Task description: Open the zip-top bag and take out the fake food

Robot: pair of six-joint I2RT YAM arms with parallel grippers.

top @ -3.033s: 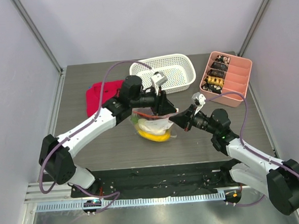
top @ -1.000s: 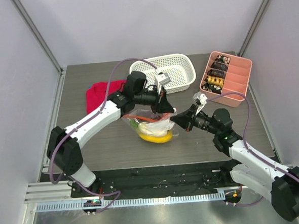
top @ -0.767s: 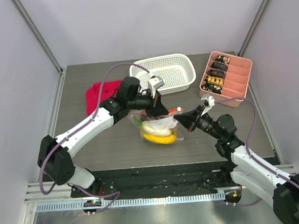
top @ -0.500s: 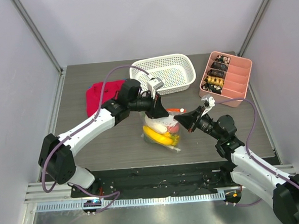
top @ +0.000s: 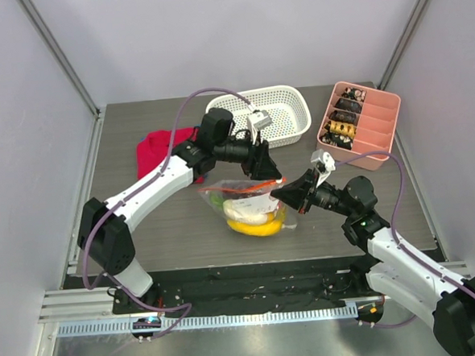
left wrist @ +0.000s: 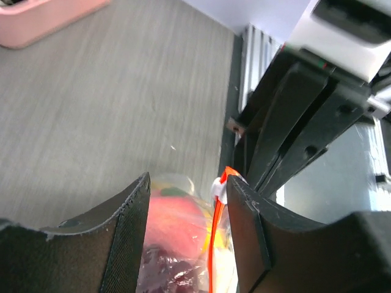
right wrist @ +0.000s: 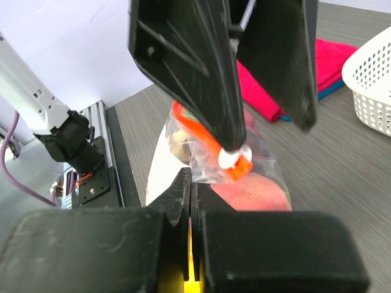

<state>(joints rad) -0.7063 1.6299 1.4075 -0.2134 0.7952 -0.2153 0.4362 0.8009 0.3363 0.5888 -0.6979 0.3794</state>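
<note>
The zip-top bag [top: 243,203] lies mid-table, held up at its right top corner between both grippers. Inside it are yellow bananas [top: 252,225], a white piece [top: 247,210] and a green piece [top: 215,201]. My left gripper [top: 268,173] is open over the bag's top. In the left wrist view [left wrist: 188,189] the orange-red zipper strip [left wrist: 214,250] and its white slider [left wrist: 217,188] lie against the right finger, with a pink-red fruit [left wrist: 174,217] and dark red grapes [left wrist: 162,268] between the fingers. My right gripper [top: 280,195] is shut on the bag's clear film [right wrist: 211,171] just below the slider [right wrist: 231,160].
A white perforated basket [top: 285,102] stands behind the bag. A pink divided tray [top: 377,157] with dark brown pieces is at the back right. A red cloth [top: 155,151] lies at the back left. The black base plate runs along the near edge.
The left gripper has barely moved. The bag, which hung narrow and upright, now sits lower and spread out to the left. The right gripper still holds the bag.
</note>
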